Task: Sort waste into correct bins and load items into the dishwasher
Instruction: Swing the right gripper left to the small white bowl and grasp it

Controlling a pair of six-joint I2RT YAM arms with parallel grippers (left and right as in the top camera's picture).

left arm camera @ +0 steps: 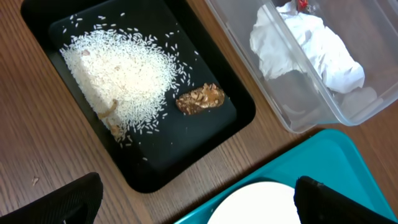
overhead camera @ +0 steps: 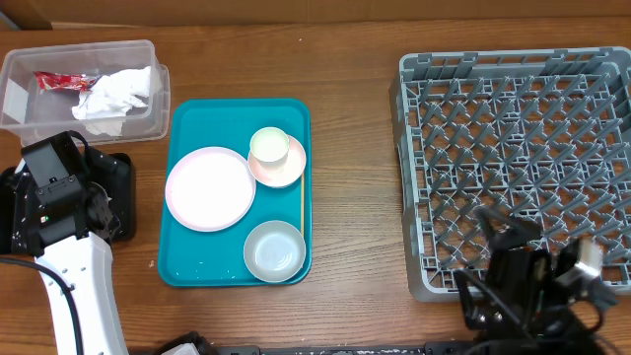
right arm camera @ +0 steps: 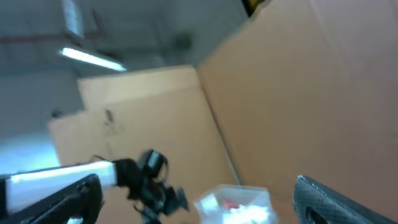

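My left gripper (left arm camera: 198, 190) hangs open over the black tray (left arm camera: 208, 59). The black tray holds loose rice (left arm camera: 118, 74) and a brown lump (left arm camera: 199, 99). In the clear tub (overhead camera: 158, 99) lie a red wrapper (overhead camera: 61, 81) and white tissues (overhead camera: 113, 96). On the teal tray (overhead camera: 197, 123) sit the large plate (overhead camera: 209, 187), a saucer (overhead camera: 289, 170) with the cup (overhead camera: 268, 146) on it, and the bowl (overhead camera: 273, 249). The grey dish rack (overhead camera: 513, 148) stands at the right. My right gripper (right arm camera: 198, 186) is open and empty, at the rack's near edge.
Cardboard walls run along the far side of the table. The left arm (overhead camera: 59, 247) covers the black tray in the overhead view. Bare wood shows between the teal tray and the rack.
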